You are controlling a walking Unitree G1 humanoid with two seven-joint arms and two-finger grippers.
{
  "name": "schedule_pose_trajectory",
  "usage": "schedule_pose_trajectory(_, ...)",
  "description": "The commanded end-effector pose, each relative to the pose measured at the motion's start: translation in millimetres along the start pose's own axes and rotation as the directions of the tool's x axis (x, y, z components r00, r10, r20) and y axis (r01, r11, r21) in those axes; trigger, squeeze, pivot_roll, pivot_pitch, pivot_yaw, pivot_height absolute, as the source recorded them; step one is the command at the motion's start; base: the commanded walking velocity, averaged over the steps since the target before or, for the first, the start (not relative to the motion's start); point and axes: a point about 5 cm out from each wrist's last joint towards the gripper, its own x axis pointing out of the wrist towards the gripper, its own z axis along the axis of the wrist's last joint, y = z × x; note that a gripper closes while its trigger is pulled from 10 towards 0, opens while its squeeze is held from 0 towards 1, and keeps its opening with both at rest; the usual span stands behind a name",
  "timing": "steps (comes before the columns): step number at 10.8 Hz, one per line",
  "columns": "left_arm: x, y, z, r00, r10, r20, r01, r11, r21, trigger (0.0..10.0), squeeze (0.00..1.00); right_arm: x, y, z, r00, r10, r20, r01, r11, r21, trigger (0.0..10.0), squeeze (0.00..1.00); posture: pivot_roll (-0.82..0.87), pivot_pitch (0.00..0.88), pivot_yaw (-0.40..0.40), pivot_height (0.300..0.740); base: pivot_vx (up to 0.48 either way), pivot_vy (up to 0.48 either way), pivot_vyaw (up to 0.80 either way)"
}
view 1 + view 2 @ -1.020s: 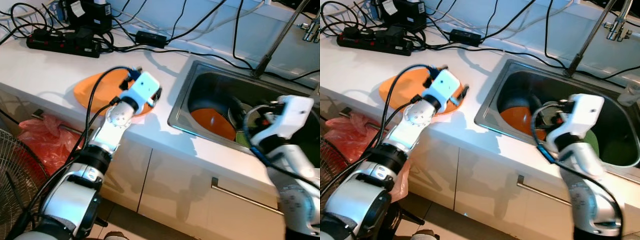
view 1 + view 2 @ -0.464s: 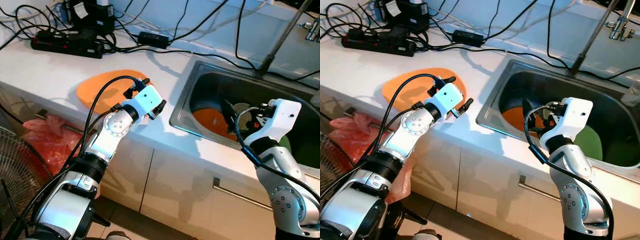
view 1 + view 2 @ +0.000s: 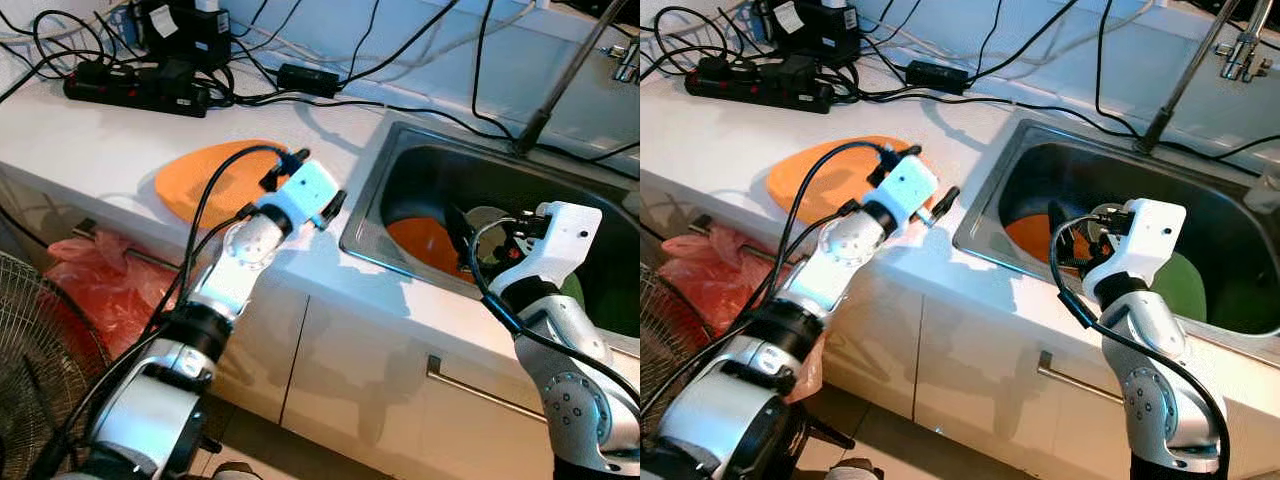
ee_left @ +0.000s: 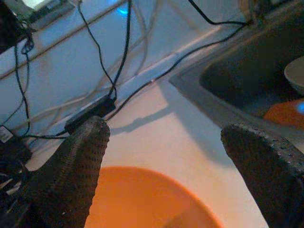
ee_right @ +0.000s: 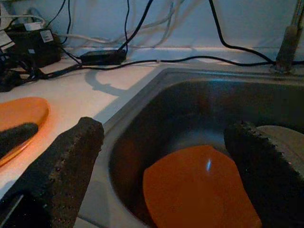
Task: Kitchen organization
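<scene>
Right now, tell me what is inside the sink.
The sink holds an orange plate, a green plate and a pale dish. The right gripper hides part of them.

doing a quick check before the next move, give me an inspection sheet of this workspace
surface: white countertop with a steel sink set in it
job's things: orange plate on the counter; orange plate in the sink; green plate in the sink; pale dish beside the orange one
clutter: black box at the back left of the counter; clear cup by the sink
grippers: left claw open above the counter plate's edge, empty; right claw open at the sink, empty
cables: power strip, adapter and black leads along the back wall
surroundings: faucet; red bag; fan
</scene>
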Motion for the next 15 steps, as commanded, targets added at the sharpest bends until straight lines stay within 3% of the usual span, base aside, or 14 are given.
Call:
schedule_pose_trajectory(1,4.3,0.2,4.4,1.0,0.016,0.001,-0.016,1.0,-0.019,10.0,0.0,0.5,-4.0,1.8,1.0,-0.016,-0.006,0.015,0.999,-0.033,10.0,0.0,0.24,0.0,-0.134,0.74,0.0,0.0,0.0)
schedule_pose_trajectory(3,6.9,6.3,5.9,0.999,0.018,-0.049,-0.015,0.998,0.065,10.0,0.0,-0.2,-7.3,3.4,1.0,-0.019,-0.008,0.018,0.999,-0.039,10.0,0.0,0.24,0.0,-0.143,0.74,0.0,0.0,0.0)
schedule_pose_trajectory(6,-3.9,9.4,-11.5,0.973,-0.15,-0.175,0.182,0.966,0.185,10.0,0.0,1.3,-10.1,5.6,1.0,-0.019,-0.016,0.018,0.999,-0.047,10.0,0.0,0.25,0.0,-0.164,0.74,0.0,0.0,0.0)
schedule_pose_trajectory(10,-8.3,2.8,-4.7,0.927,-0.304,-0.22,0.348,0.917,0.197,10.0,0.0,3.4,-14.2,7.9,0.999,-0.024,-0.022,0.023,0.998,-0.058,10.0,0.0,0.25,0.0,-0.169,0.74,0.0,0.0,0.0)
schedule_pose_trajectory(13,-7.5,-5.4,-19.2,0.942,-0.263,-0.209,0.31,0.921,0.236,10.0,0.0,4.5,-14.7,8.1,0.999,-0.031,-0.022,0.03,0.998,-0.059,10.0,0.0,0.25,0.0,-0.167,0.74,0.0,0.0,0.0)
schedule_pose_trajectory(15,-5.0,-12.2,-30.1,0.949,-0.226,-0.218,0.266,0.948,0.176,10.0,0.0,4.5,-16.6,8.7,0.999,-0.041,-0.02,0.039,0.997,-0.061,10.0,0.0,0.24,0.0,-0.167,0.74,0.0,0.0,0.0)
